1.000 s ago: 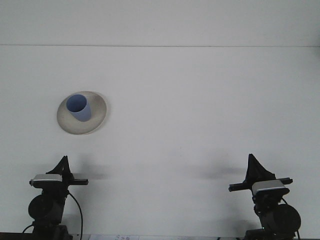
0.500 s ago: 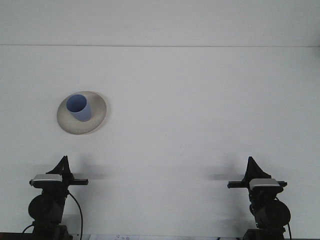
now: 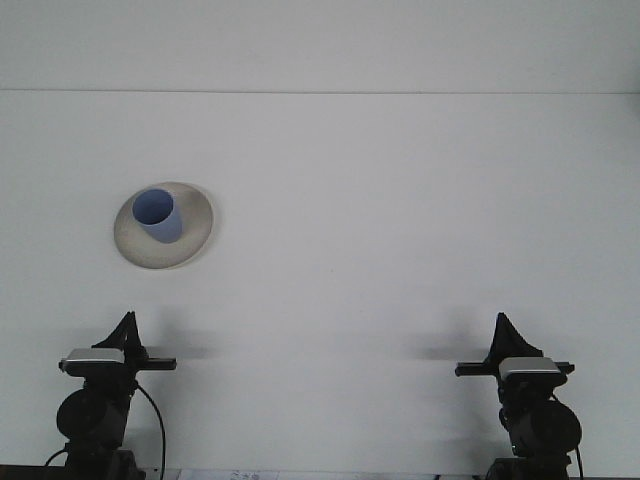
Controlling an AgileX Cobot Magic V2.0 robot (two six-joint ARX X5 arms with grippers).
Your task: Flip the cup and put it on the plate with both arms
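Note:
A blue cup (image 3: 157, 215) stands upright, mouth up, on a round off-white plate (image 3: 197, 232) at the left of the white table. My left gripper (image 3: 128, 320) sits low at the near left edge, well short of the plate, shut and holding nothing. At the near right edge my right gripper (image 3: 501, 322) is also shut and holds nothing, far from the cup. Each gripper's fingers meet in a single black point.
The table's far edge (image 3: 320, 92) runs as a thin line across the back. Both arms' wrists with their cameras stand at the bottom edge, with a cable looping beside the left one (image 3: 158, 420).
The right arm has swung from a skewed pose to square, shifting slightly left, and then held still. The left arm, cup and plate have not moved.

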